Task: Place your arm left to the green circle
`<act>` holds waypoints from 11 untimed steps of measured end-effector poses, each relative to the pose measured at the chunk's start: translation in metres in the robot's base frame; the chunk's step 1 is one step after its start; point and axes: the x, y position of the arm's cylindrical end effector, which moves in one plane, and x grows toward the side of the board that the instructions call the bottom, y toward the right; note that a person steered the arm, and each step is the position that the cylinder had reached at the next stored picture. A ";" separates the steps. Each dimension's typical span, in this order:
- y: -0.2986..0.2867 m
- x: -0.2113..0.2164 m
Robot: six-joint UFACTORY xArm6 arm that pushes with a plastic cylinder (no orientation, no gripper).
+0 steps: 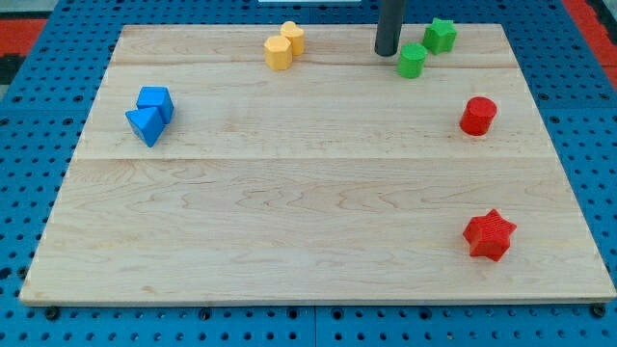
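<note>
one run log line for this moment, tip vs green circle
tip: just left of green circle, small gap | green star: upper right of circle | state: tip in place

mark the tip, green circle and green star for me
my tip (387, 52), camera view, rod's lower end, just left of the circle
green circle (413, 60), camera view, top face
green star (442, 35), camera view, top face

Pale matt wood-grain board (289, 193), smooth matt plastic-looking blocks, dark matt rod (388, 24), blue perforated surround (39, 58)
</note>
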 end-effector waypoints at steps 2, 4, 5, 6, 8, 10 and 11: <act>0.000 0.005; 0.000 0.027; 0.003 -0.016; 0.013 -0.043; 0.013 -0.043; 0.011 -0.014; 0.008 0.007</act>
